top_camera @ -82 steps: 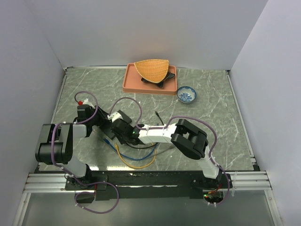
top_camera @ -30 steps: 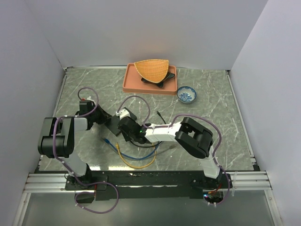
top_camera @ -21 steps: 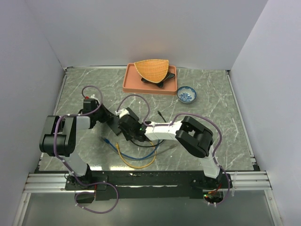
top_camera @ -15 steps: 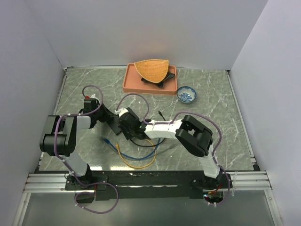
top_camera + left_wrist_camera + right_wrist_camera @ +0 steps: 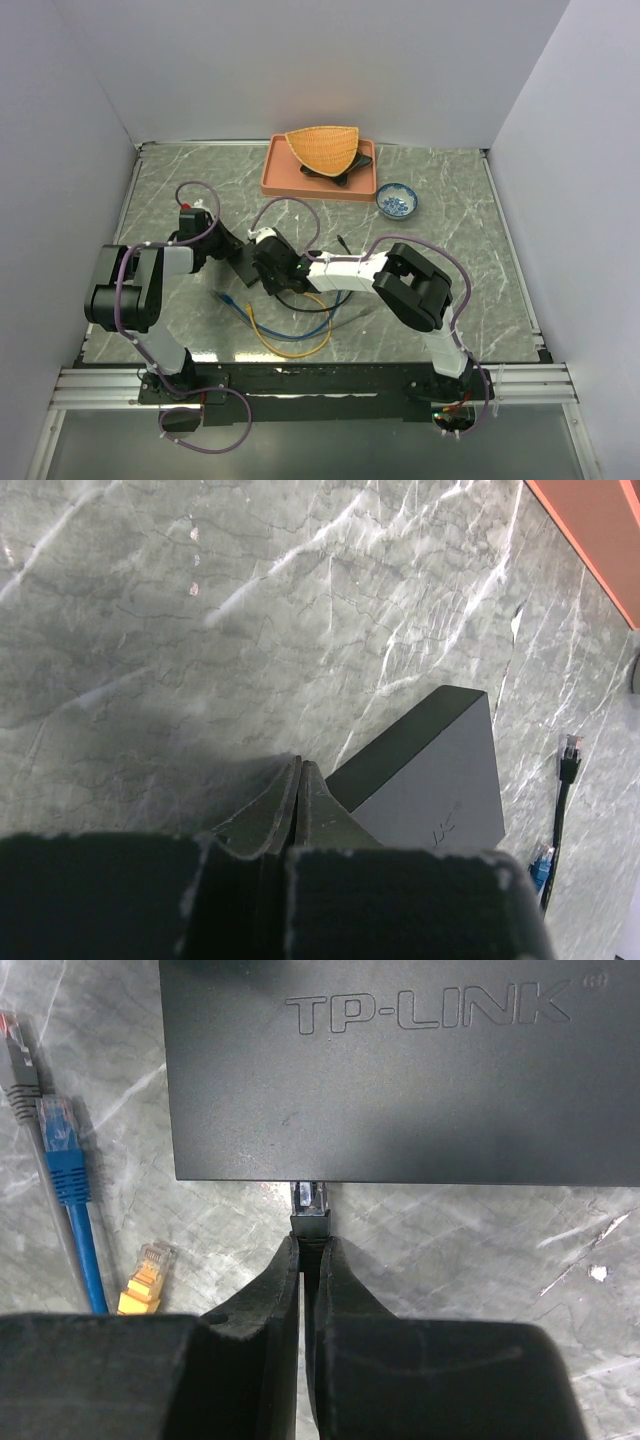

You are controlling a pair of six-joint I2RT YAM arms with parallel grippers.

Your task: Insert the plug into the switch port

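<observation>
The switch [image 5: 400, 1070] is a flat black box marked TP-LINK; it lies on the marble table between the two arms [image 5: 245, 265] and shows in the left wrist view [image 5: 430, 780]. My right gripper [image 5: 310, 1245] is shut on the boot of a black plug [image 5: 310, 1207], whose clear tip meets the switch's near long edge. My left gripper [image 5: 300, 770] is shut and empty, its tips at the switch's far corner. The sockets are hidden.
Loose cables lie by the switch: a grey plug [image 5: 18, 1055], a blue plug [image 5: 62, 1135] and a yellow plug [image 5: 145, 1275], with yellow and blue loops [image 5: 290, 335]. An orange tray [image 5: 275, 170] with a wicker basket [image 5: 322, 147] and a small blue bowl [image 5: 398, 202] stand at the back.
My right gripper has moved slightly right with the plug to the switch's edge. My left gripper has moved to the switch's far corner.
</observation>
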